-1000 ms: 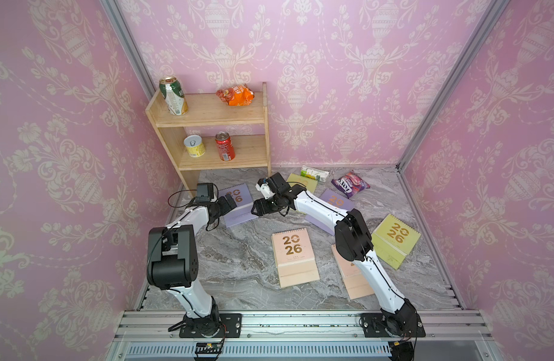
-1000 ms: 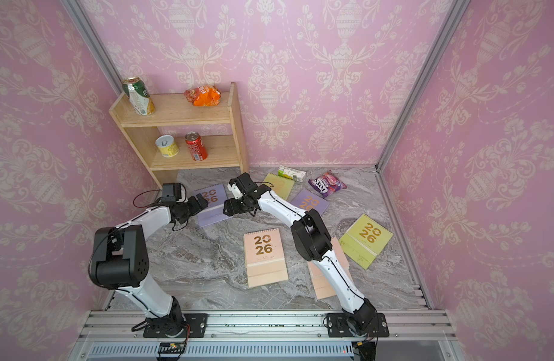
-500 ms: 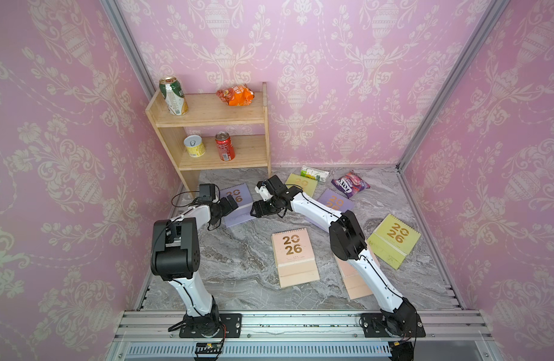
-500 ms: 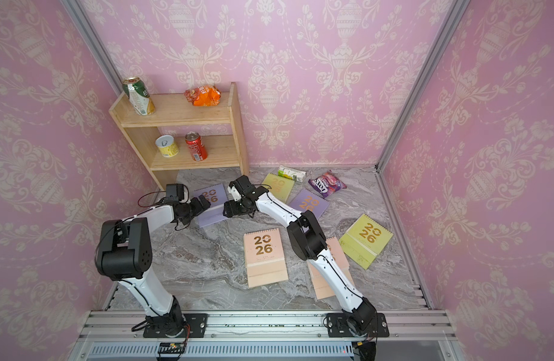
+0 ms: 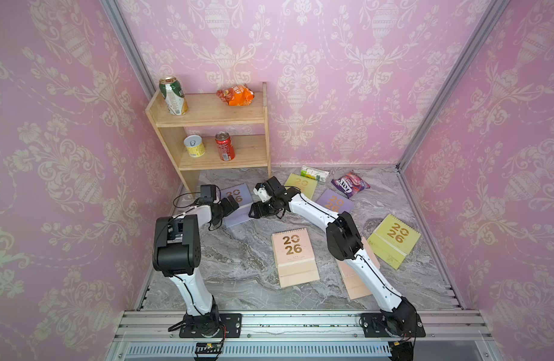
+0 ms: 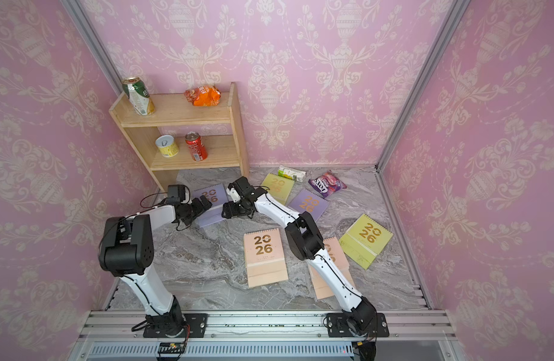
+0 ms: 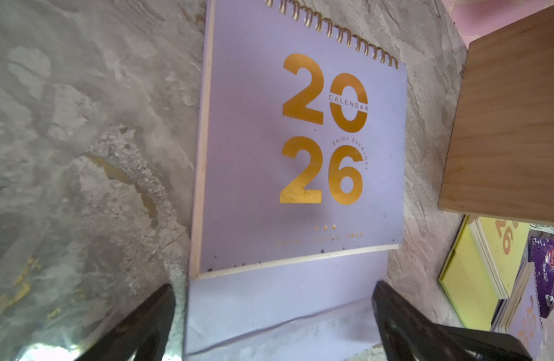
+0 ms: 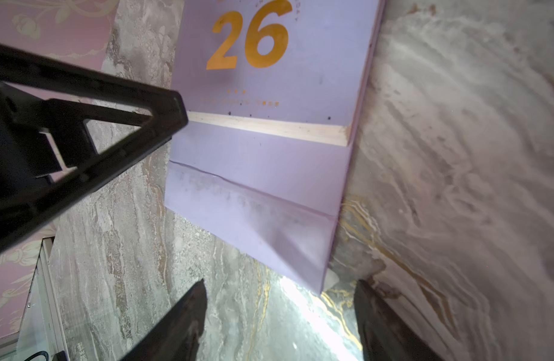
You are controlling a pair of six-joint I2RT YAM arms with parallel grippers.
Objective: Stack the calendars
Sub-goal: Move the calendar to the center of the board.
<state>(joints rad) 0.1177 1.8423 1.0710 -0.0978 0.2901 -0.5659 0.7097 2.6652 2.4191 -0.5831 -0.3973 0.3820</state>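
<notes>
Taking the back wall as twelve o'clock in both top views, the lilac spiral-bound calendar with gold "2026" (image 5: 241, 192) lies flat on the grey marble-patterned table (image 5: 238, 281) at about eleven o'clock. It is just in front of the wooden two-tier shelf (image 5: 213, 118).

Both arms reach to it. The left tool (image 7: 274, 286) sits at roughly its eight o'clock side, spread wide and empty. In the left wrist view its black fingers (image 7: 144, 325) stand either side of the calendar's folded base flap, and we cannot tell whether they touch it. The right tool (image 8: 280, 283) is at the four o'clock corner, its jaws likewise apart and holding nothing. In the right wrist view that corner points into the gap between them.

We see the other calendars lying flat around the table:
- **One o'clock:** a second lilac calendar (image 5: 335, 201).
- **Twelve o'clock:** a yellow-green calendar (image 5: 300, 186) just beside the second lilac one. A small green-white carton (image 5: 314, 172) is at its far edge and a purple snack packet (image 5: 350, 184) is nearby.
- **Three o'clock:** a second yellow-green calendar (image 5: 394, 239).
- **Centre:** a peach-pink calendar (image 5: 294, 256).
- **Four o'clock:** a second peach-pink calendar (image 5: 355, 289), partly hidden under the right arm.
</notes>
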